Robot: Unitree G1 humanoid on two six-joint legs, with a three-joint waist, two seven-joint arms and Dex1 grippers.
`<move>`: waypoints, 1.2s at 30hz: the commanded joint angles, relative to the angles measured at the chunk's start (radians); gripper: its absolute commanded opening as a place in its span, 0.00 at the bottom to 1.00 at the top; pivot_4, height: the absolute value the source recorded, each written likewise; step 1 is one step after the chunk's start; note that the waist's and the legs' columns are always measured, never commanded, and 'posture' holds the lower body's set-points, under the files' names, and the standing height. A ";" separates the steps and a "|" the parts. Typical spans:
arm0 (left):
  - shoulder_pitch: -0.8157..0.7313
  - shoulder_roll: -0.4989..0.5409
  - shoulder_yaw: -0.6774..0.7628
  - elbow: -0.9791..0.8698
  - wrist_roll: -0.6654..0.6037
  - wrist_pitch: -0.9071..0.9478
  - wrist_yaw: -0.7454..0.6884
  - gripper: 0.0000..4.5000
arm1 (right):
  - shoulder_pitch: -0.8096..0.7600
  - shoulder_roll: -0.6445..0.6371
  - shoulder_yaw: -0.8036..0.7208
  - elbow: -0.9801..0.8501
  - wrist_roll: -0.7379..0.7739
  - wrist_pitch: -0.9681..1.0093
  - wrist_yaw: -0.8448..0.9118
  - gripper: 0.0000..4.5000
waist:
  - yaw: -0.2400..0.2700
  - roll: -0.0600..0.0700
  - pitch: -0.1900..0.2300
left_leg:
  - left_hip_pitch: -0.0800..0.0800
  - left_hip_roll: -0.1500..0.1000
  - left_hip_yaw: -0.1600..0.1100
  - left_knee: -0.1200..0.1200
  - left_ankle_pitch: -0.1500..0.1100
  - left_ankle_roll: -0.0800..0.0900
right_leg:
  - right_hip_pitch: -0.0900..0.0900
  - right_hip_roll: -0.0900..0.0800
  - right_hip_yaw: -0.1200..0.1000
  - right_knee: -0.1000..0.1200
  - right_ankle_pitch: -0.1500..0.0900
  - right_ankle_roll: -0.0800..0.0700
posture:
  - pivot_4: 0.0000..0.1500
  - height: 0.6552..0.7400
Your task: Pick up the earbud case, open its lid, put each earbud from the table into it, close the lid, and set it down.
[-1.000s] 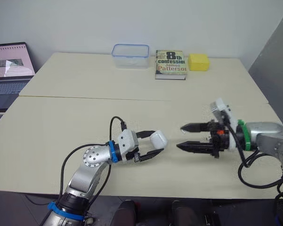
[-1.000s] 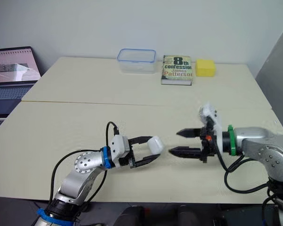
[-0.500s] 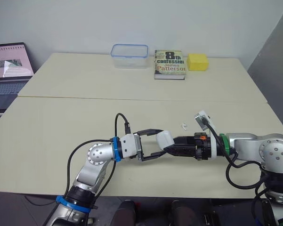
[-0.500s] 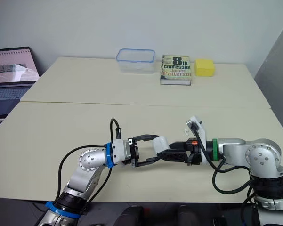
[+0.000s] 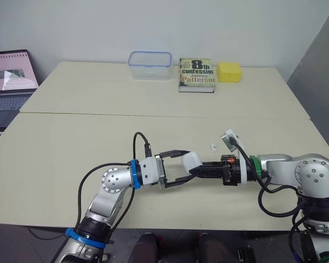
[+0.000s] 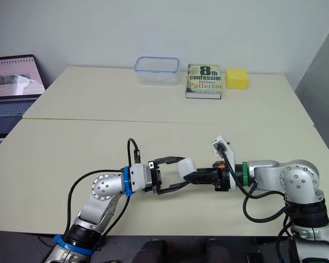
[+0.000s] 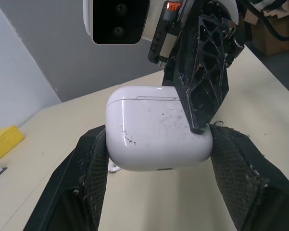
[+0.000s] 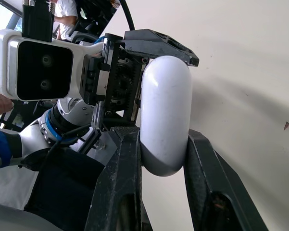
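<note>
- Well above the table (image 5: 98, 126), near its front edge, the white earbud case (image 7: 154, 130) hangs clamped by its rounded sides between the two fingers of the left gripper (image 5: 185, 164). The lid is shut, its seam a closed line in the left wrist view.
- Reaching in from 3 o'clock, the right gripper (image 6: 200, 176) meets the case head-on. Its fingers are drawn narrow across the thin dimension and look to touch both flat faces, so both arms appear to hold the one object.
- The two grippers point at each other along the 9-to-3 line, and their grips cross at right angles. The case's wide span runs roughly 12-to-6 between the left fingers, and the right fingers pinch from above and below.
- Neither arm is nearer, since the case lies at the fingertips of both.
- One earbud (image 5: 213, 147) lies on the table at about 1 o'clock from the case, just beside the right wrist and apart from both sets of fingers.
- Opening the lid likely depends on one grip steadying the body while the other works the seam.
</note>
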 commanded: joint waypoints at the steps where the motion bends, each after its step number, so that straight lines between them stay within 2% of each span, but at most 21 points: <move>1: 0.005 -0.010 -0.005 -0.017 -0.015 -0.019 0.005 0.62 | -0.020 -0.002 -0.004 -0.008 0.030 0.003 0.009 0.17 | 0.000 0.000 0.000 | 0.000 0.000 0.000 0.000 0.000 0.000 | 0.000 0.000 0.000 0.000 0.000 0.000 | 1.00 0.97; 5: -0.001 -0.015 -0.002 -0.018 -0.042 -0.011 -0.005 0.62 | -0.030 -0.008 0.004 -0.002 0.028 0.009 0.023 0.17 | 0.000 0.000 0.000 | 0.000 0.000 0.000 0.000 0.000 0.000 | 0.000 0.000 0.000 0.000 0.000 0.000 | 1.00 0.97; 7: -0.010 -0.009 0.004 -0.014 -0.042 0.015 0.000 0.78 | -0.038 -0.014 0.009 0.000 0.019 0.008 0.032 0.17 | 0.000 0.000 0.000 | 0.000 0.000 0.000 0.000 0.000 0.000 | 0.000 0.000 0.000 0.000 0.000 0.000 | 1.00 0.97; 10: -0.027 0.025 0.012 -0.001 -0.022 0.103 0.010 0.98 | -0.056 -0.040 0.029 -0.005 -0.022 -0.001 0.062 0.17 | 0.000 0.000 0.000 | 0.000 0.000 0.000 0.000 0.000 0.000 | 0.000 0.000 0.000 0.000 0.000 0.000 | 1.00 0.97; 11: -0.032 0.044 0.018 -0.005 -0.030 0.175 0.013 1.00 | -0.065 -0.056 0.042 -0.011 -0.048 -0.010 0.082 0.17 | -0.001 0.000 0.000 | 0.000 0.000 0.000 0.000 0.000 0.000 | 0.000 0.000 0.000 0.000 0.000 0.000 | 1.00 0.97; 15: -0.047 0.135 0.043 -0.050 -0.092 0.450 0.006 1.00 | -0.113 -0.175 0.155 -0.064 -0.235 -0.110 0.219 0.17 | -0.004 0.002 0.001 | 0.000 0.001 0.000 0.000 0.000 0.000 | -0.001 0.002 0.000 0.000 0.000 0.000 | 1.00 0.97; 19: -0.080 0.238 0.032 -0.171 -0.167 0.782 -0.013 1.00 | -0.170 -0.356 0.380 -0.134 -0.558 -0.351 0.422 0.17 | -0.005 0.002 0.002 | -0.002 0.002 -0.002 -0.001 0.000 0.000 | -0.003 0.002 -0.002 -0.001 0.000 0.000 | 1.00 0.97; 24: -0.138 0.257 -0.010 -0.287 -0.210 1.000 0.004 1.00 | -0.194 -0.419 0.540 -0.162 -0.817 -0.556 0.560 0.17 | -0.005 0.002 0.002 | -0.002 0.002 -0.001 -0.001 0.000 0.000 | -0.002 0.002 -0.001 -0.002 0.000 0.000 | 1.00 0.97; 30: -0.225 0.218 -0.087 -0.324 -0.173 1.071 0.043 1.00 | -0.251 -0.381 0.589 -0.128 -0.959 -0.624 0.655 0.17 | -0.004 0.002 0.003 | -0.001 0.002 -0.001 0.000 0.000 0.000 | -0.002 0.002 -0.001 -0.001 0.000 0.000 | 1.00 0.97; 36: -0.260 0.185 -0.137 -0.289 -0.106 1.010 0.061 1.00 | -0.281 -0.344 0.583 -0.125 -1.003 -0.599 0.698 0.17 | -0.004 0.002 0.003 | -0.001 0.002 -0.002 0.000 0.000 0.000 | -0.002 0.002 -0.001 -0.001 0.000 0.000 | 1.00 0.97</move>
